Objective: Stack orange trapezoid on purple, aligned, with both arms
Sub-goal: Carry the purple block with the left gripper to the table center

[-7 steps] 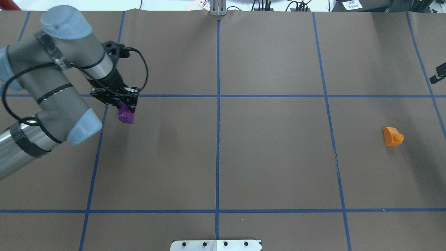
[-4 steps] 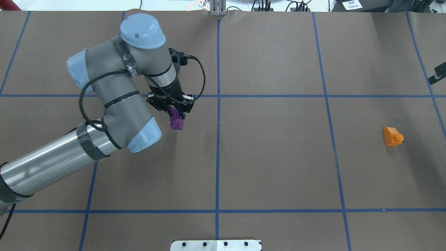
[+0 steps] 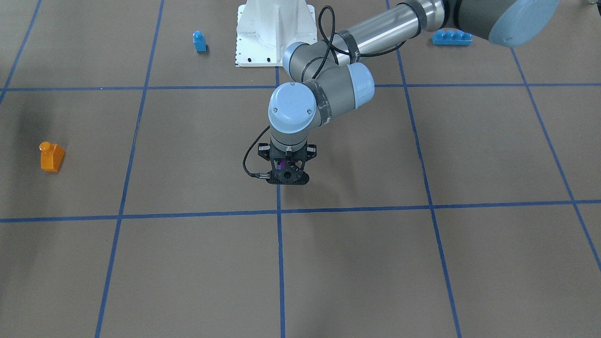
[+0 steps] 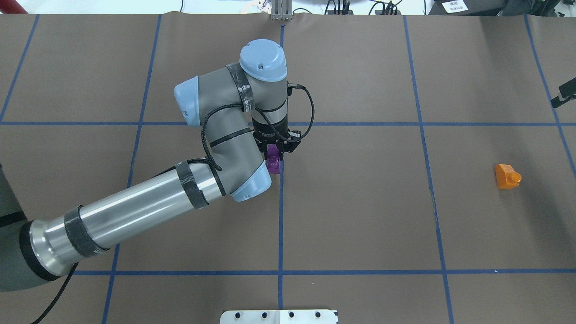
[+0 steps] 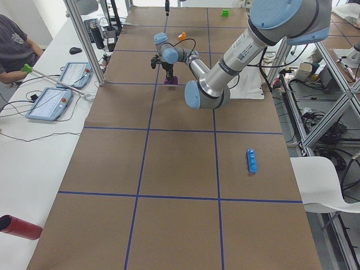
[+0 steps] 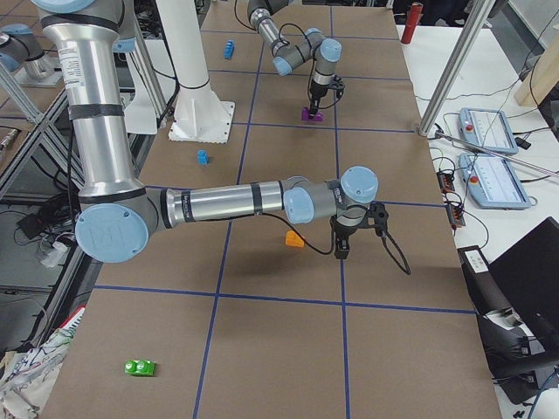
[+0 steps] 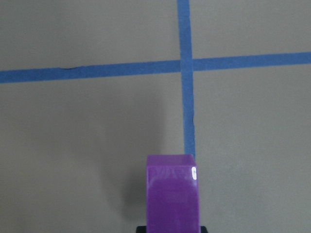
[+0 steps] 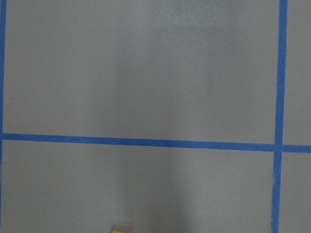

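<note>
The purple block (image 4: 273, 164) is small, glossy and dark purple. My left gripper (image 4: 273, 157) is shut on it near the table's centre line, low over the paper. The block also shows in the left wrist view (image 7: 173, 191) and the exterior left view (image 5: 170, 81). The orange trapezoid (image 4: 507, 176) lies alone far to the right, and also shows in the front-facing view (image 3: 50, 156). My right gripper (image 6: 342, 249) hovers just beyond the orange trapezoid (image 6: 294, 239). I cannot tell whether it is open or shut. Only a sliver of orange (image 8: 121, 228) shows at the bottom edge of the right wrist view.
A small blue single-stud block (image 3: 199, 41) and a long blue brick (image 3: 451, 37) lie either side of the white base pedestal (image 3: 274, 33). A green block (image 6: 140, 367) lies at the table's right end. Blue tape lines grid the brown paper.
My left arm has swung to the right, carrying the purple block from the left part of the table to the centre line. The orange trapezoid has not moved.
</note>
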